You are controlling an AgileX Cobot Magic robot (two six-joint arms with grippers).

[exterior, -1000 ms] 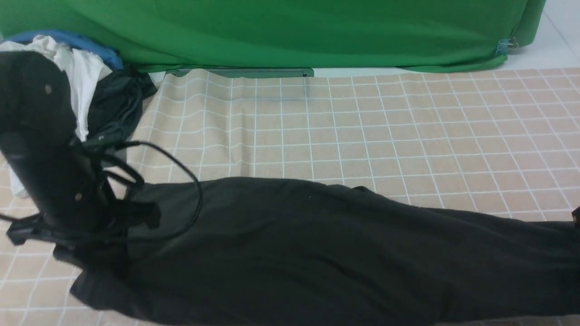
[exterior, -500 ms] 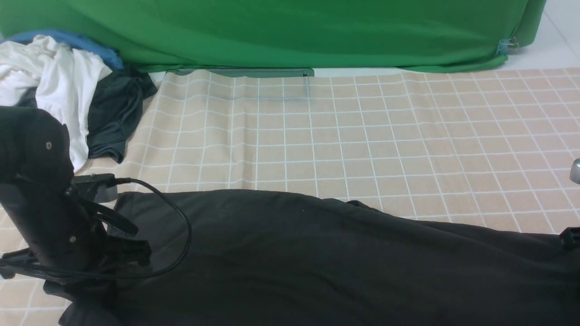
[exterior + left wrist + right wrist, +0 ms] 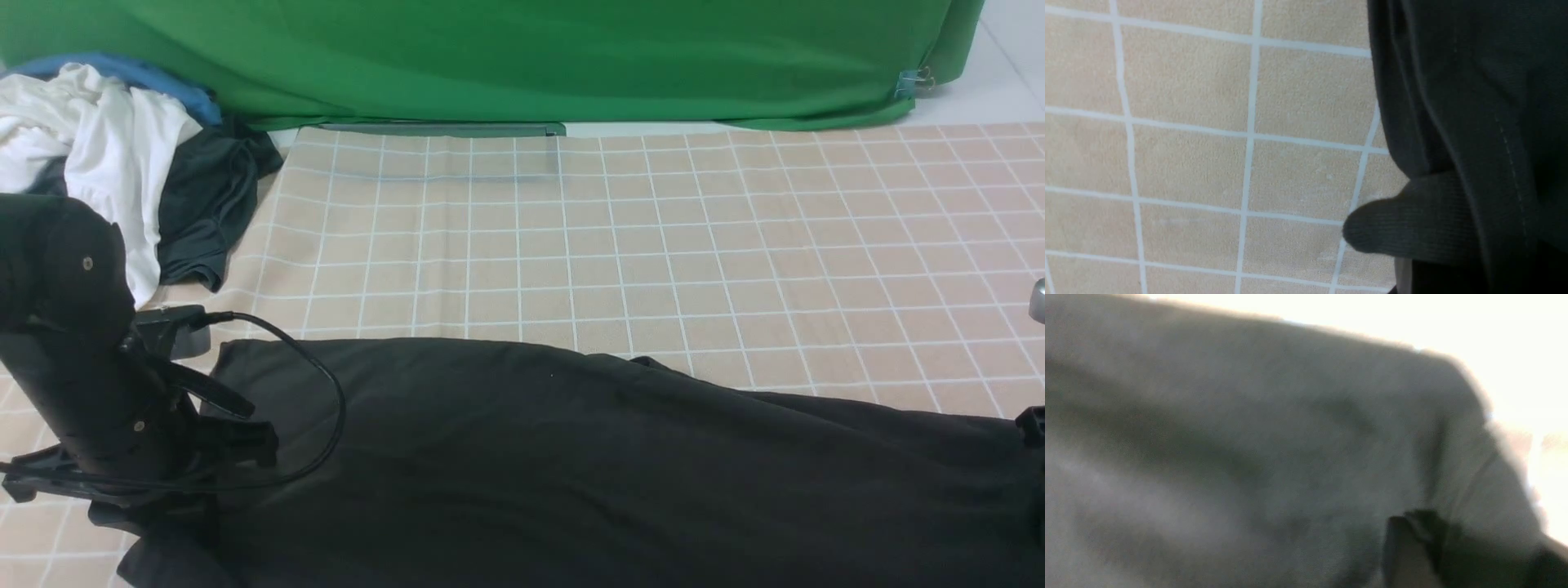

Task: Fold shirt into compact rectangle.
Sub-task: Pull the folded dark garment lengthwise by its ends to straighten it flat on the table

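Front view, shirt: the large plain black knit T-shirt (image 3: pixel 571 465) lies as a long band across the near part of the tan cloth with white grid lines (image 3: pixel 653 245). It reaches from the left arm (image 3: pixel 73 343) to the right edge.
Front view, left gripper: the black left gripper (image 3: pixel 147 506) sits low on the shirt's bunched left end. The arm's own body hides the jaws, so their gap and any hold cannot be told.
Front view, cable: a black cable (image 3: pixel 331 400) loops from the left arm over the shirt.
Front view, right gripper: only a black sliver of the right gripper (image 3: pixel 1033 425) shows, at the shirt's right end, and its jaws cannot be told.
Front view, pile: a crumpled white garment (image 3: pixel 98 155), a smaller dark grey-black garment (image 3: pixel 204 212) and a blue cloth (image 3: pixel 155 77) lie at the far left, apart from the shirt.
Front view, backdrop: green fabric backdrop (image 3: pixel 531 57) hangs along the far edge.
Left wrist view, shirt: its stitched edge lies over the grid cloth, and a rounded ribbed fold (image 3: pixel 1404 232) pokes out onto the cloth.
Left wrist view, jaws: no finger shows clearly, so I cannot tell.
Right wrist view: blurred dark fabric fills nearly everything, and the jaws cannot be told.
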